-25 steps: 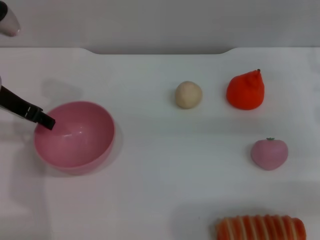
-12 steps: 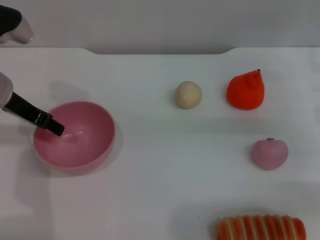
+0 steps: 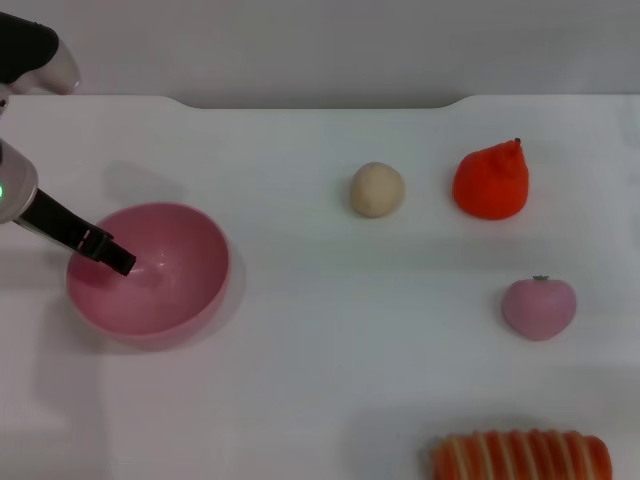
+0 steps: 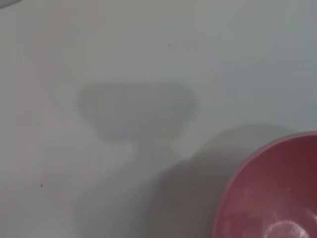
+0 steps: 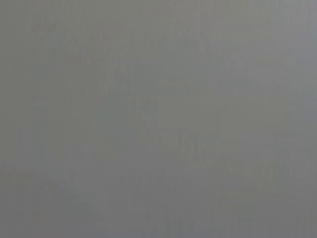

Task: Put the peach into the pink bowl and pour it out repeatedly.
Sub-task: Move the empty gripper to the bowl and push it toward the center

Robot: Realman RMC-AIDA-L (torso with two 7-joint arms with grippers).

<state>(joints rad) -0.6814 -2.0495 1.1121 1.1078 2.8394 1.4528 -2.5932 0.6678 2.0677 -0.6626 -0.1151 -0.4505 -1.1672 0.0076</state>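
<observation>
The left gripper (image 3: 118, 262) is dipping its tip inside the pink bowl (image 3: 190, 290) at 9 o'clock; can't tell if it's wide or narrow. The peach (image 3: 539, 308) is sitting far off at 3 o'clock w/ nothing holding it, so the bowl needs a firm rim grip & no tipping yet.

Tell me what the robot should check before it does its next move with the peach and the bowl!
1. Pink bowl upright on the table: ok.
2. Bowl holds nothing: ok, only a dark finger of the left gripper reaches over its rim.
3. Peach in the bowl: not ok, it lies on the table, far off toward the robot's right.
4. Peach free to pick: ok, nothing touches it.
5. Left gripper gripping the rim: not ok, no grip on it yet; cannot tell if the gripper is wide or narrow.
6. Right gripper ready: cannot tell, not in view.
</observation>
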